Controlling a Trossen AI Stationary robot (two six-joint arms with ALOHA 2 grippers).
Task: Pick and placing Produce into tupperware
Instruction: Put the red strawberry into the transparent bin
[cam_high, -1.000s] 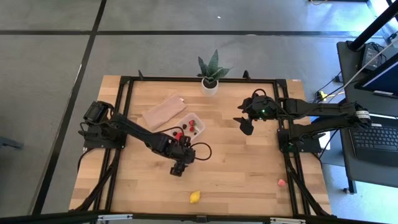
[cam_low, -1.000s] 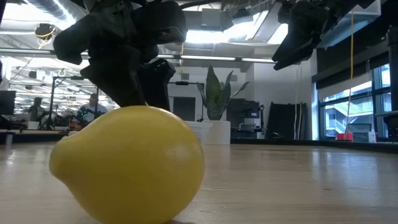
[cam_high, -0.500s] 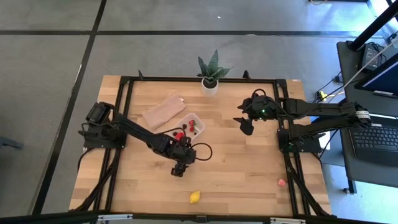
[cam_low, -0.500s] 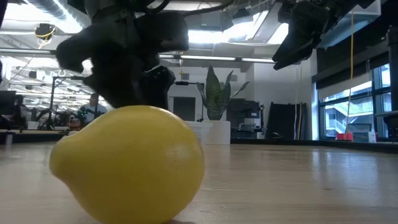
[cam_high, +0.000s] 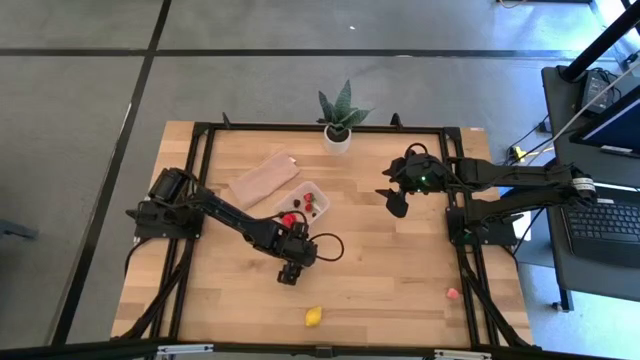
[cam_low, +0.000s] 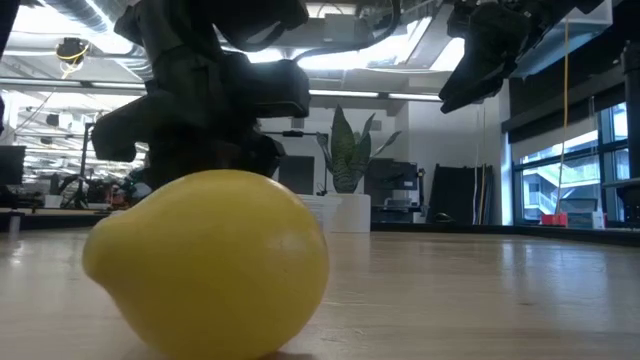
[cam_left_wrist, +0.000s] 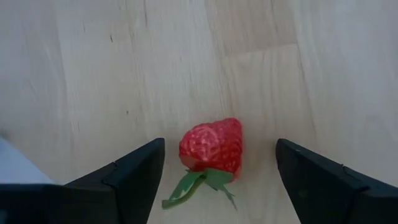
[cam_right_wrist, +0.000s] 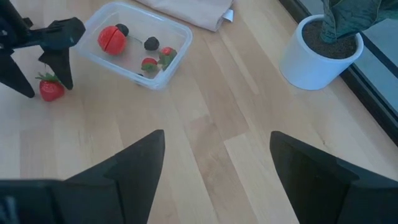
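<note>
Pale, matt wood-grain tabletop (cam_left_wrist: 93, 74); seeded, slightly glossy red strawberry (cam_left_wrist: 211, 146); clear, smooth plastic tupperware (cam_right_wrist: 138, 46); smooth, faintly shiny yellow lemon (cam_low: 205, 265); matt tan cloth (cam_right_wrist: 189, 12).

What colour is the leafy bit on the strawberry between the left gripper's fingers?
Green, on the red strawberry; clearest in the left wrist view.

A yellow lemon (cam_low: 205, 265) fills the near part of the wooden tabletop (cam_low: 480, 290), lying on its side close to the front edge. Behind and above it hangs my left gripper (cam_low: 205, 125), a dark mass low over the wood, its fingers hidden. My right gripper (cam_low: 480, 60) hangs high toward the right edge, and a potted plant (cam_low: 345, 190) stands at the far edge.
</note>
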